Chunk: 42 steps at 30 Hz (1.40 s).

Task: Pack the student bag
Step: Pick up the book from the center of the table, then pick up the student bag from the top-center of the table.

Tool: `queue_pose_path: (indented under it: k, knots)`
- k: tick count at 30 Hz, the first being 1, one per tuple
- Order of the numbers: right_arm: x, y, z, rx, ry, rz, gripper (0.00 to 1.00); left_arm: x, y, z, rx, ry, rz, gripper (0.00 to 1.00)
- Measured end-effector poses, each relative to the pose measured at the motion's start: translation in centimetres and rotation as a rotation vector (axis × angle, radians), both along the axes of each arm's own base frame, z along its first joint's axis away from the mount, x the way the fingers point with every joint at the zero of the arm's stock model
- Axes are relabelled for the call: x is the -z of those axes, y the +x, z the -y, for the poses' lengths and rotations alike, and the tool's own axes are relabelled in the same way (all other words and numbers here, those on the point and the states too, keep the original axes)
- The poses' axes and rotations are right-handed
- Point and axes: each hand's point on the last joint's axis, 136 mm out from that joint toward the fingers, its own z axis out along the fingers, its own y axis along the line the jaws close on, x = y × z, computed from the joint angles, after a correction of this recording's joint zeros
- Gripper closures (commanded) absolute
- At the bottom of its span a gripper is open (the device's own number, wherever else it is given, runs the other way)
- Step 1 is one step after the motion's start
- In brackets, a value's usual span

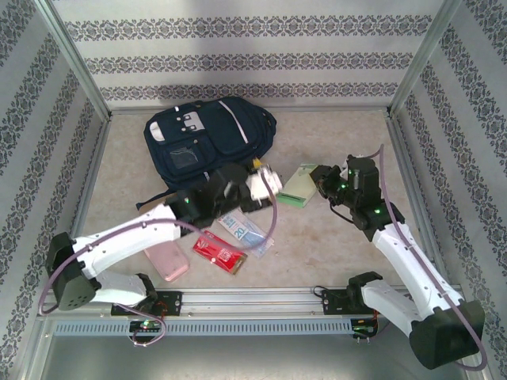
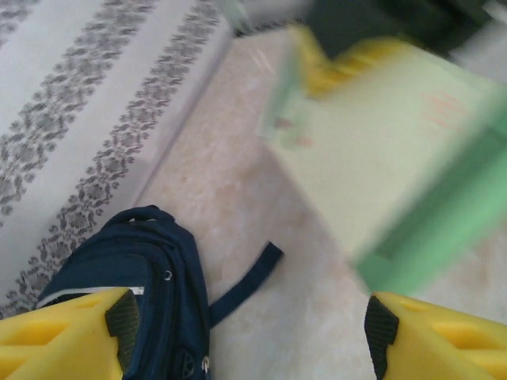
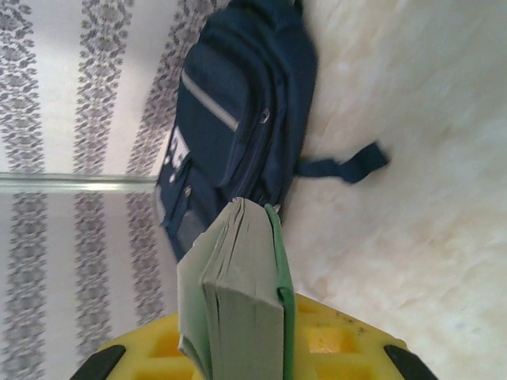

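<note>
Tabletop (image 1: 333, 237): pale and mottled, with patterned walls (image 1: 253, 55) on three sides.
Pink case (image 1: 166, 264): lies flat near the near edge, left of centre, just beside the left arm (image 1: 135, 233).
Red packet (image 1: 220, 253): flat, just right of the pink case, a little farther from the near edge.
Blue-and-white packet (image 1: 247, 231): flat, touching or overlapping the far-right end of the red packet; which one, I cannot tell.
Left jaws: about mid-tabletop, at the near-right end of the student bag. The two yellow fingers (image 2: 79, 332) stand wide apart with nothing between them; bare tabletop and the bag's edge show through the gap.
Right jaws: right of centre, level with the left jaws and near them. They are closed on a green notebook (image 1: 297, 186). In the right wrist view the notebook (image 3: 245, 309) rises on edge out of the yellow fingers (image 3: 333, 344), page edges toward the camera.
Green notebook, left wrist view: blurred (image 2: 372, 166), ahead and to the right of the open fingers, off the tabletop.
Student bag (image 1: 198, 142): lies flat toward the far edge, left of centre, front pockets up. A thin white stripe runs along it and there are grey-white patches at its far-left end. Nothing holds it.
Bag, wrist views: navy fabric (image 2: 150, 277) just past the left finger; in the right wrist view it (image 3: 230, 111) lies beyond the notebook, by the wall.
Strap (image 2: 245, 281): a dark band trailing from the bag onto bare tabletop, also seen from the right wrist (image 3: 341, 166).
</note>
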Motion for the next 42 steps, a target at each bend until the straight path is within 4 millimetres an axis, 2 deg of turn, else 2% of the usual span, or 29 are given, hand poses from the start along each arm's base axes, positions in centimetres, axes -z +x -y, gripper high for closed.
queue_pose_path:
  k: [2,4,8,9,10,14,17,20,21,25,28,34,42]
  knots:
    - [0.5,-0.1,0.9,0.015,-0.073,0.009,1.0,-1.9,3.0,-0.9,-0.09,-0.127,-0.074,0.18]
    - [1.2,-0.1,1.9,0.034,-0.143,0.014,1.0,-2.7,6.1,-2.2,-0.189,-0.229,-0.19,0.23]
    - [2.7,-0.4,3.3,0.049,-0.257,0.007,1.0,-3.7,15.4,-2.9,-0.388,-0.426,-0.424,0.35]
    - [3.0,-0.5,3.4,0.048,-0.275,0.005,1.0,-3.0,17.6,-3.2,-0.429,-0.471,-0.484,0.36]
    - [3.2,-0.5,3.6,0.05,-0.29,0.004,1.0,-2.0,19.0,-3.4,-0.463,-0.5,-0.537,0.36]
    - [3.3,-0.5,3.9,0.045,-0.329,0.014,1.0,4.9,23.5,-5.9,-0.652,-0.59,-0.771,0.39]
    - [3.4,-0.4,4.0,0.042,-0.341,0.013,1.0,9.4,25.9,-8.2,-0.776,-0.669,-0.919,0.39]
    - [4.0,-0.3,3.9,0.04,-0.341,0.002,1.0,11.7,27.1,-10.0,-0.859,-0.74,-1.004,0.4]
    - [4.4,-0.4,3.9,0.039,-0.342,-0.009,1.0,12.8,27.9,-11.6,-0.903,-0.769,-1.028,0.4]
    - [5.9,-0.2,3.6,0.023,-0.328,-0.051,1.0,12.8,30.8,-12.7,-0.916,-0.862,-1.028,0.4]
    - [6.7,-0.2,3.3,0.006,-0.323,-0.077,1.0,12.6,32.1,-12.3,-0.897,-0.903,-1.022,0.4]
    - [7.0,0.1,3.3,0.007,-0.304,-0.091,1.0,12.6,34.5,-11.5,-0.858,-0.948,-1.002,0.41]
    - [7.5,0.5,3.7,0.016,-0.295,-0.104,1.0,16.0,35.7,-11.4,-0.883,-0.974,-1.044,0.44]
